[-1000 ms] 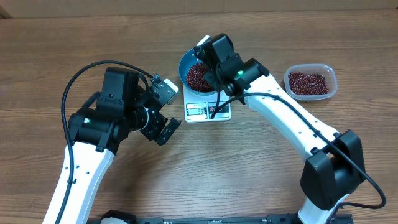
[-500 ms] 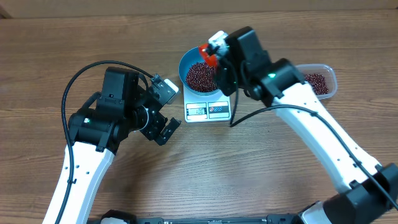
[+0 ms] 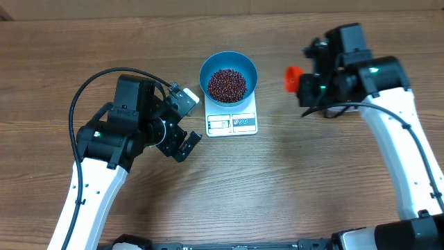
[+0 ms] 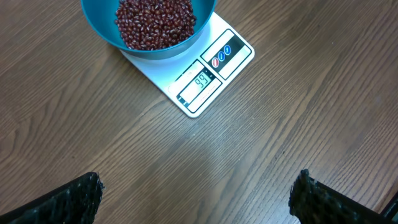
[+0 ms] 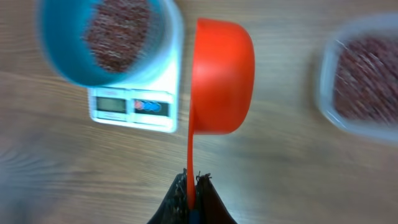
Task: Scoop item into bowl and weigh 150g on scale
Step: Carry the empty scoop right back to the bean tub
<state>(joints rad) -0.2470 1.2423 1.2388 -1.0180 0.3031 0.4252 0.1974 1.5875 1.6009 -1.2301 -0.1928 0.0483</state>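
The beans (image 3: 227, 84) lie heaped in the blue bowl (image 3: 205, 72), which sits on the white scale (image 3: 232, 123) near the middle of the table's (image 3: 291, 194) far edge. Its display (image 4: 200, 84) seems to show only two digits, so I judge the weight short of target. The red scoop (image 5: 221, 81) hangs empty between scale and the blurred tub (image 5: 364, 87) of more beans, so refilling is the step in hand: dip into the tub, carry level, then tip gently. The right gripper (image 5: 191, 186) is clamped on the scoop's handle, its arm reaching up from the near right edge. The left gripper (image 4: 196, 196) hovers spread wide and empty, its arm folded left of the scale.
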